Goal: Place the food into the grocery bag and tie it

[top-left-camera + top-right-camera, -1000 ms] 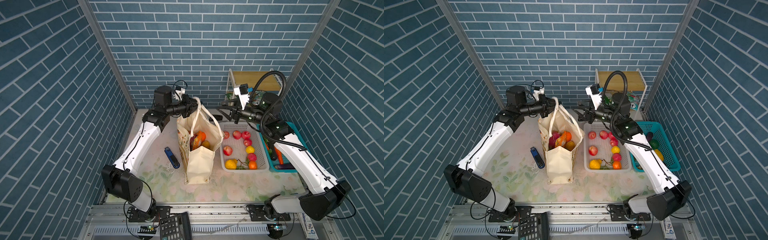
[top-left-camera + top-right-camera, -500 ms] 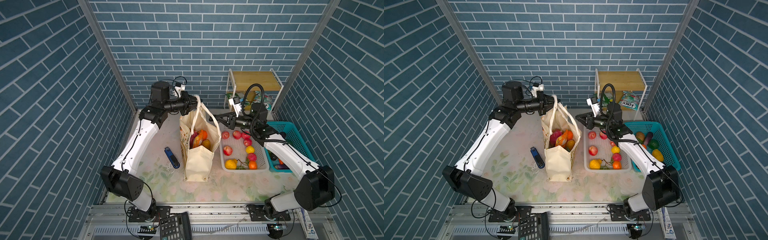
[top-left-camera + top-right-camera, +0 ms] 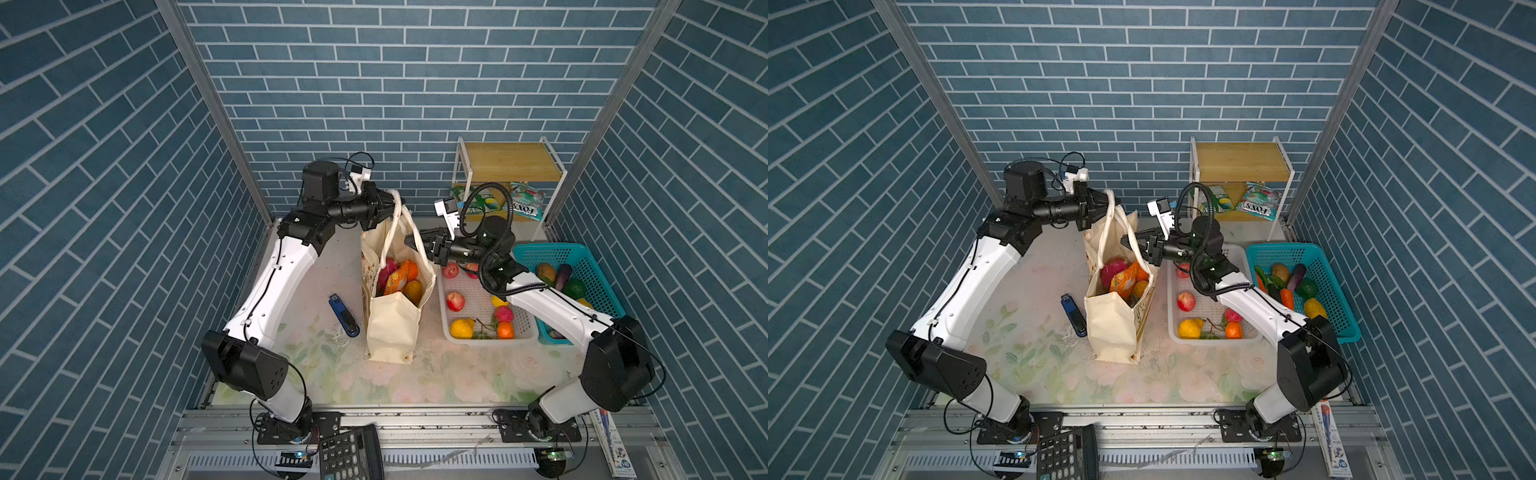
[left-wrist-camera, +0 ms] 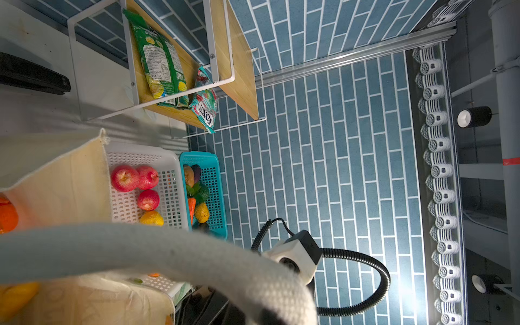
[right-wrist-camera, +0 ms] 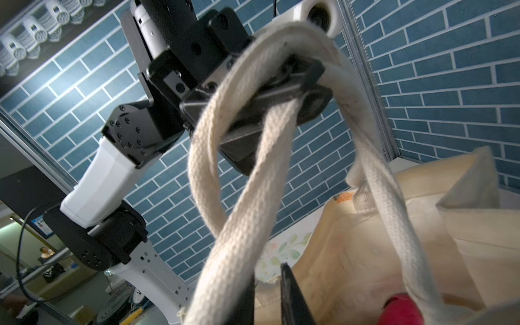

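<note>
Tall cream canvas grocery bag (image 3: 392,328) stands upright on the floral desk (image 3: 316,357), between the arms. It already holds a magenta dragon fruit (image 3: 388,266), an orange snack packet (image 3: 397,281) and a round orange fruit (image 3: 411,271). Left tool (image 5: 298,87) is clamped on the white strap handles (image 5: 253,202), holding them raised and taut, apparently for tying. Right tool (image 3: 417,243) sits at one strap; whether it grips cannot be told
</note>
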`<action>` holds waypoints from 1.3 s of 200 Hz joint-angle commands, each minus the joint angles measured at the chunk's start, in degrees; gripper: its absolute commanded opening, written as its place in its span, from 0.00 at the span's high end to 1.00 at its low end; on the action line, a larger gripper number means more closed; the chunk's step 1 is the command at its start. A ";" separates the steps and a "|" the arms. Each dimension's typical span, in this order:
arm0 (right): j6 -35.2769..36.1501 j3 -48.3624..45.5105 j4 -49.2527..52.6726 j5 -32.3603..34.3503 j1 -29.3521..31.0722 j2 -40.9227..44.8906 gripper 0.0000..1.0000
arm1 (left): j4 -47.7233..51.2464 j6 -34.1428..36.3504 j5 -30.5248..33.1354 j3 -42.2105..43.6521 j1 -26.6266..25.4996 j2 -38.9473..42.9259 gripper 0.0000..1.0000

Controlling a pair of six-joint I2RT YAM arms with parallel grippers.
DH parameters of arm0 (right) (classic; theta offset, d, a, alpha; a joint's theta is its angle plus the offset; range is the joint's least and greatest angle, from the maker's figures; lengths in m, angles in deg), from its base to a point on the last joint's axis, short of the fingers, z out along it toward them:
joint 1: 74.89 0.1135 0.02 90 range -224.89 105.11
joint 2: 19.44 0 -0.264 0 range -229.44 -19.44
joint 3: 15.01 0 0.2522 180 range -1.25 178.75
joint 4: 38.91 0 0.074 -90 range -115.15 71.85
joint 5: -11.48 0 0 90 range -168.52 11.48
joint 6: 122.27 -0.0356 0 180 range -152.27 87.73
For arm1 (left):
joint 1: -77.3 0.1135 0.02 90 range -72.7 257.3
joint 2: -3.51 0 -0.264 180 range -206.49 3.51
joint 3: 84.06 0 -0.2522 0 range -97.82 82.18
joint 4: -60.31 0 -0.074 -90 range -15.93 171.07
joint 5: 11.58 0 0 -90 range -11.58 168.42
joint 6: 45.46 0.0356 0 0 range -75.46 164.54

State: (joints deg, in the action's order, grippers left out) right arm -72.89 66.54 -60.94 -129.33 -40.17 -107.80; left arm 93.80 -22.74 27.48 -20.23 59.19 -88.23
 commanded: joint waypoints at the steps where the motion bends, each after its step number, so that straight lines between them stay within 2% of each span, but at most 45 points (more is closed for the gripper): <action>1: -7.41 0.12 -13.87 2.17 1.26 -1.60 0.76 | -3.10 1.18 -0.87 -2.37 0.27 -0.11 1.00; 50: -16.53 2.16 -28.58 8.90 2.19 -6.35 0.63 | -3.07 1.76 0.35 -0.14 0.27 0.24 1.00; 75: -19.51 3.51 -32.93 11.56 2.62 -8.37 0.57 | 0.72 3.83 1.41 -0.40 0.27 0.34 1.00; 143: -20.20 6.95 -35.75 15.01 4.15 -10.76 0.44 | 16.13 16.93 6.75 -4.21 0.61 -1.40 1.00; 194: -21.55 7.58 -38.11 16.18 5.09 -11.40 0.41 | 23.40 22.80 10.98 -7.75 0.61 -3.56 1.00; 222: -21.32 5.76 -38.82 16.18 5.09 -10.81 0.40 | 23.44 23.58 11.66 -8.15 0.96 -4.54 1.00; 260: -21.39 2.39 -39.66 15.88 5.00 -9.24 0.45 | 22.90 24.15 11.08 -9.37 1.41 -6.44 1.00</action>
State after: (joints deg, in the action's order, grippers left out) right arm -92.06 69.07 -90.42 -114.29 -35.66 -120.59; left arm 113.21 -1.41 35.35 -29.17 59.67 -92.04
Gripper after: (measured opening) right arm 0.553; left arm 0.095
